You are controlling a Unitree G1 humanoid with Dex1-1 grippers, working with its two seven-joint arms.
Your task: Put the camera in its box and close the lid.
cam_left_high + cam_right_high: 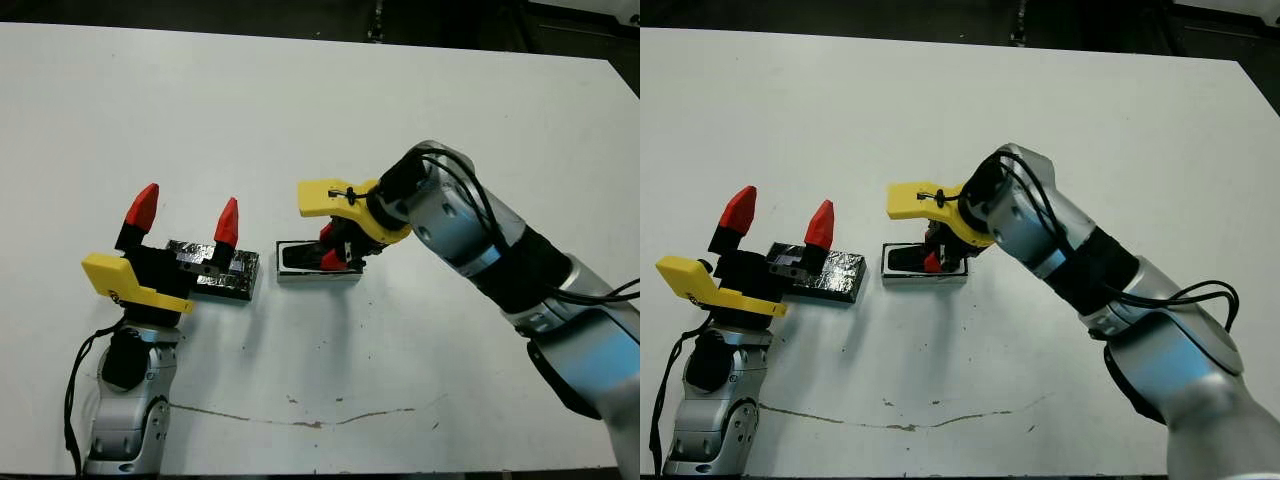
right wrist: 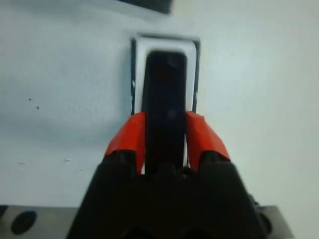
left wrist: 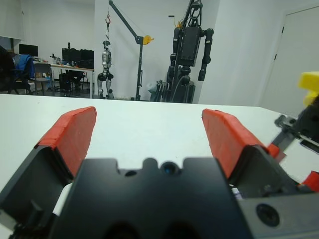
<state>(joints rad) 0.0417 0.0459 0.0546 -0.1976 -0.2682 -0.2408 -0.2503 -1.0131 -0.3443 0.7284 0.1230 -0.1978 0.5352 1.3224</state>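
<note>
The camera (image 2: 165, 107) lay inside the box (image 1: 318, 263), its black bar filling the white tray in the right wrist view. Our right gripper (image 2: 165, 137) was opening around it, one red finger (image 2: 125, 138) against each long side, so we judged the placing nearly done but the release not yet finished. Whether the camera was fully seated on the tray floor we could not tell.

The box sat near the middle of the table (image 1: 300, 100). At its 9 o'clock, just beside it, lay the lid (image 1: 230, 272), glossy side up and partly hidden by our left gripper (image 1: 185, 215). That gripper hovered above the lid with its fingers spread wide and nothing between them.

What remained, as we judged it: finish letting go of the camera, draw the right arm clear, then lift the lid and set it on the box.
</note>
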